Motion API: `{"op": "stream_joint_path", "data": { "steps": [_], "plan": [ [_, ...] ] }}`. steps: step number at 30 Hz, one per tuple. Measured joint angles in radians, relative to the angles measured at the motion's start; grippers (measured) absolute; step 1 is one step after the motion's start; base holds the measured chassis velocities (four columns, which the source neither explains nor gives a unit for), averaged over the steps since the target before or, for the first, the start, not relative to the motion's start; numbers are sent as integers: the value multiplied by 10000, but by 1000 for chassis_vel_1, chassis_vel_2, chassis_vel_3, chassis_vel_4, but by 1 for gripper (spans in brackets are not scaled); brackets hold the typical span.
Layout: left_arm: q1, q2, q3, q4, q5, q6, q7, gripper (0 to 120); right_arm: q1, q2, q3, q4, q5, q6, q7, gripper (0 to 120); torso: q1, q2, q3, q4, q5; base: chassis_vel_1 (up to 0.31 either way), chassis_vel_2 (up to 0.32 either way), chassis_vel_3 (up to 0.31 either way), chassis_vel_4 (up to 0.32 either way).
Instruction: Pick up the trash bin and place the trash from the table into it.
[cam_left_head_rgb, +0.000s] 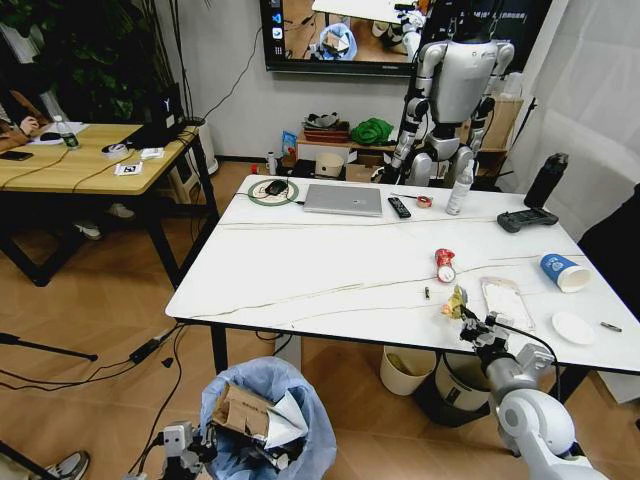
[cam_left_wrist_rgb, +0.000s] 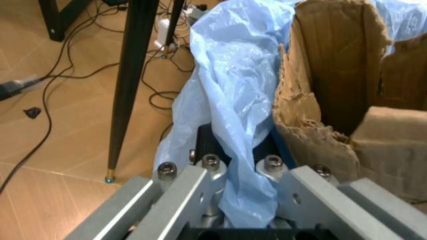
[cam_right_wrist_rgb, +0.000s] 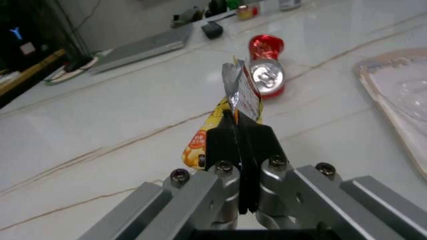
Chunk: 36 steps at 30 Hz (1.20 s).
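Observation:
The trash bin (cam_left_head_rgb: 268, 420), lined with a crinkly light-blue bag, is low at my left in front of the table (cam_left_head_rgb: 300, 270). Torn brown cardboard (cam_left_wrist_rgb: 333, 90) and white tissue sit inside it. My left gripper (cam_left_head_rgb: 205, 443) (cam_left_wrist_rgb: 237, 150) is shut on the bin's bag-covered rim. At the table's near right edge my right gripper (cam_left_head_rgb: 475, 325) (cam_right_wrist_rgb: 239, 135) is shut on the yellow wrapper (cam_left_head_rgb: 456, 303) (cam_right_wrist_rgb: 200, 145). Just beyond it lies the crushed red can (cam_left_head_rgb: 444, 264) (cam_right_wrist_rgb: 265, 70). A clear plastic package (cam_left_head_rgb: 506, 300), blue paper cup (cam_left_head_rgb: 563, 271) and white disc (cam_left_head_rgb: 573, 327) lie to the right.
A laptop (cam_left_head_rgb: 343, 199), remote (cam_left_head_rgb: 398, 207), bottles (cam_left_head_rgb: 460, 185) and game controller (cam_left_head_rgb: 527, 218) line the table's far side. A cream bin (cam_left_head_rgb: 405, 370) and a grey-and-black bin (cam_left_head_rgb: 455, 385) stand under it. A black table leg (cam_left_wrist_rgb: 130, 85) and floor cables are beside the trash bin. A wooden desk (cam_left_head_rgb: 80, 160) stands at the left.

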Motion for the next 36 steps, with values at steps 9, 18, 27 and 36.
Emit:
{"op": "stream_joint_path", "data": {
  "steps": [9, 18, 27, 36],
  "plan": [
    [-79, 95, -64, -154, -185, 187, -90, 0, -334, -1404, -1206, 1479, 637, 676, -648, 0, 0, 0, 0, 0, -3, 0, 0, 0, 0],
    [-119, 139, -70, -154, -266, 288, -114, 0, -131, -2808, -3386, 2666, 1012, 1876, -1863, 0, 0, 0, 0, 1, -2, 0, 0, 0, 0],
    [-207, 152, -104, -133, -385, 425, -151, 0, 1050, -3665, -6441, 2093, 1001, 3523, -4180, 0, 0, 0, 0, 0, 0, 0, 0, 0, 0],
    [-424, 154, -43, -93, -482, 586, -244, 0, 2231, -2831, -8221, 606, 436, 3666, -4785, 0, 0, 0, 0, 0, 0, 0, 0, 0, 0]
  ]
}}
